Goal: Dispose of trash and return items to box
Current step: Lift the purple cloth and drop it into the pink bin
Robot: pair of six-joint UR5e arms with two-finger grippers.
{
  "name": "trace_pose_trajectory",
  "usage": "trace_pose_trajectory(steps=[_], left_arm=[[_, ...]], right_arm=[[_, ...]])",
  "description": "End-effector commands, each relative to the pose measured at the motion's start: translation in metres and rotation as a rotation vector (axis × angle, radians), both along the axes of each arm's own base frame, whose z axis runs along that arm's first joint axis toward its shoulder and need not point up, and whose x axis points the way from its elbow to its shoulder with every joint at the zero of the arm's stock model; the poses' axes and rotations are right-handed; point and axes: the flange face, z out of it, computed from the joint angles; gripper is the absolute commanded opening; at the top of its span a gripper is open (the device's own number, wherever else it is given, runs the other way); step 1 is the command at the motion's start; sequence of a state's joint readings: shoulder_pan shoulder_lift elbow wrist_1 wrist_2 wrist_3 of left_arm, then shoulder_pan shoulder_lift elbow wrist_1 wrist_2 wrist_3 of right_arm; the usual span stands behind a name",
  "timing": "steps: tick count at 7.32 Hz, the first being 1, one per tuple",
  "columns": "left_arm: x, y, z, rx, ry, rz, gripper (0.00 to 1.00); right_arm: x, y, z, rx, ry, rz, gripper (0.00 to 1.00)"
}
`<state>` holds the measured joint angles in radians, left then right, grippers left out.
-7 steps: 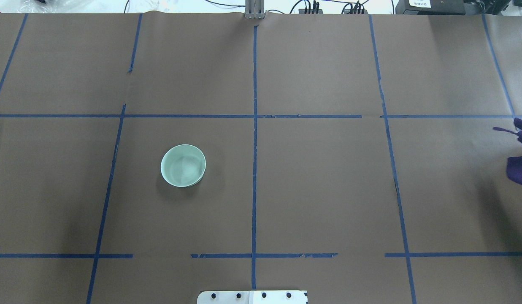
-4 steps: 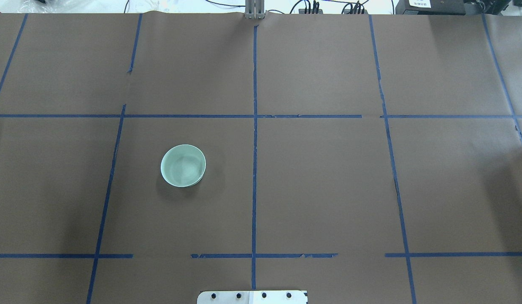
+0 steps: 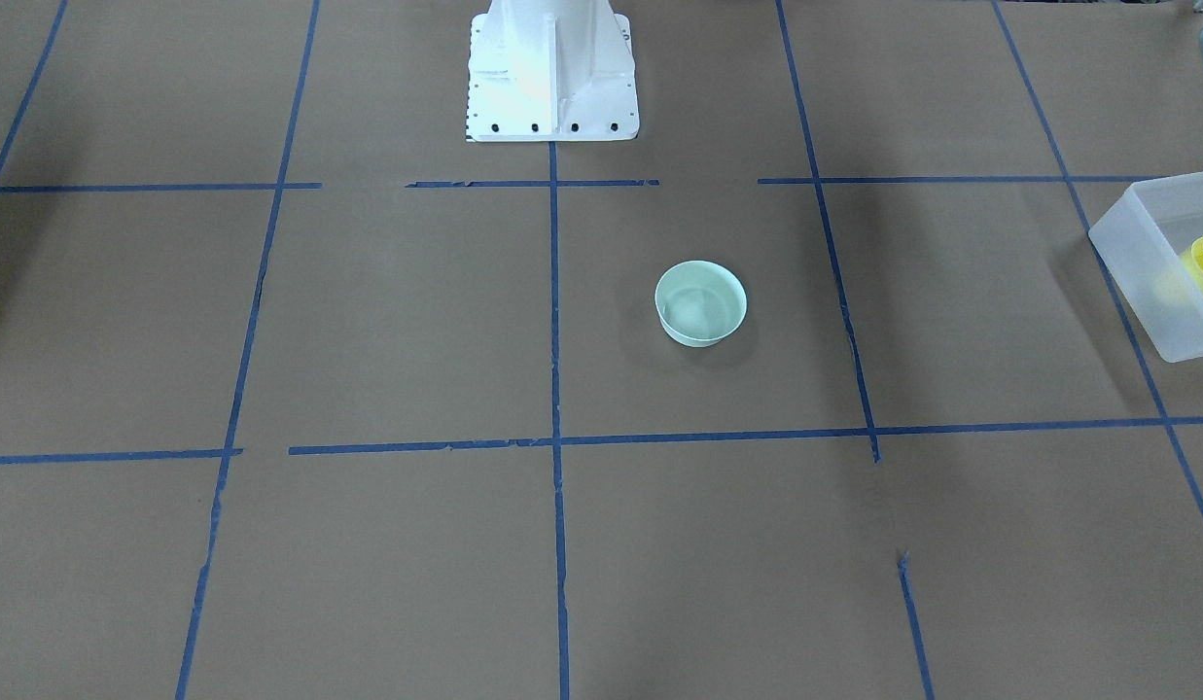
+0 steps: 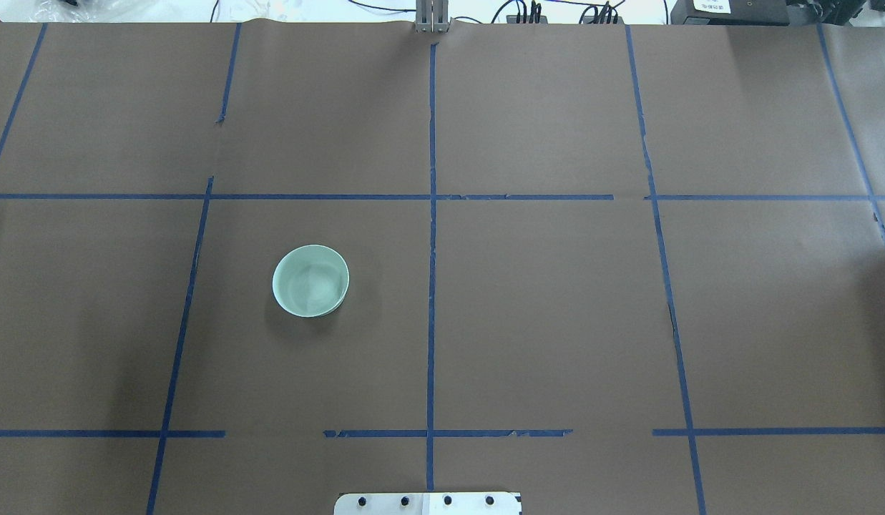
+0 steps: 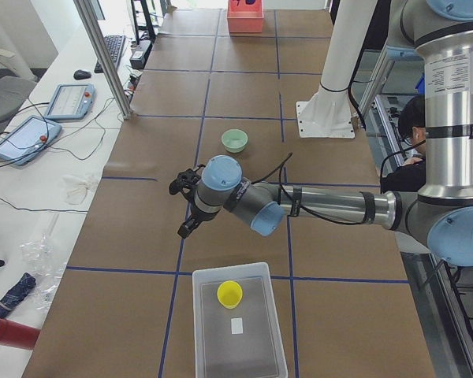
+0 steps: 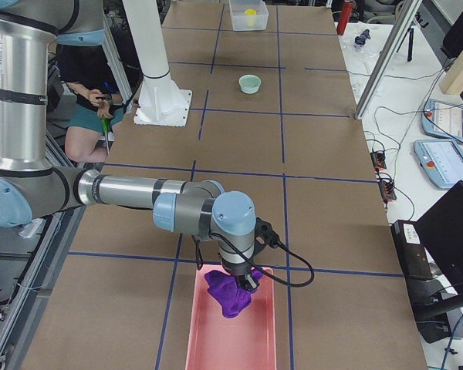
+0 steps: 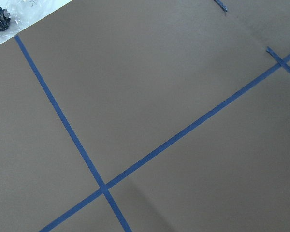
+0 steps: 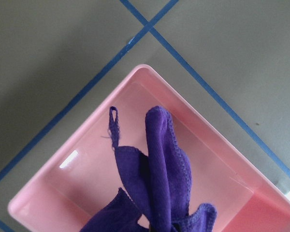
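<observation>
The pale mint-green bowl stands upright and alone on the brown table, left of centre; it also shows in the front view. The yellow cup stands inside the translucent box at the table's left end. My left gripper hovers over the table between box and bowl; it is open. A purple cloth hangs bunched from my right gripper over the pink bin at the table's right end.
The white robot base stands at the table's near middle edge. A person sits behind the robot. Tablets and cables lie on the side bench. Blue tape lines cross the table.
The purple cloth at the overhead view's right edge one second ago has moved out of that view to the right. The bowl has not moved.
</observation>
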<state>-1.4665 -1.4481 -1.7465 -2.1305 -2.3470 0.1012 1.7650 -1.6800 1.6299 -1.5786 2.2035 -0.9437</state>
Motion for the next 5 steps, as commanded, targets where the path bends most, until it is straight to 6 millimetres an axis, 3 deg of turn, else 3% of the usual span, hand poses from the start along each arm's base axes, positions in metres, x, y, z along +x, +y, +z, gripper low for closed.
trace_pose_trajectory(steps=[1, 2, 5], left_arm=[[0.000, 0.000, -0.008, 0.008, 0.001, -0.006, 1.00], [0.004, 0.001, -0.023, 0.007, 0.015, -0.019, 1.00], [0.051, 0.009, -0.101, 0.114, 0.044, 0.015, 1.00]], right_arm=[[-0.001, -0.008, 0.037, 0.021, -0.017, 0.049, 1.00], [-0.006, -0.012, 0.026, 0.013, -0.080, 0.089, 1.00], [-0.051, -0.035, -0.011, 0.007, -0.099, 0.092, 1.00]])
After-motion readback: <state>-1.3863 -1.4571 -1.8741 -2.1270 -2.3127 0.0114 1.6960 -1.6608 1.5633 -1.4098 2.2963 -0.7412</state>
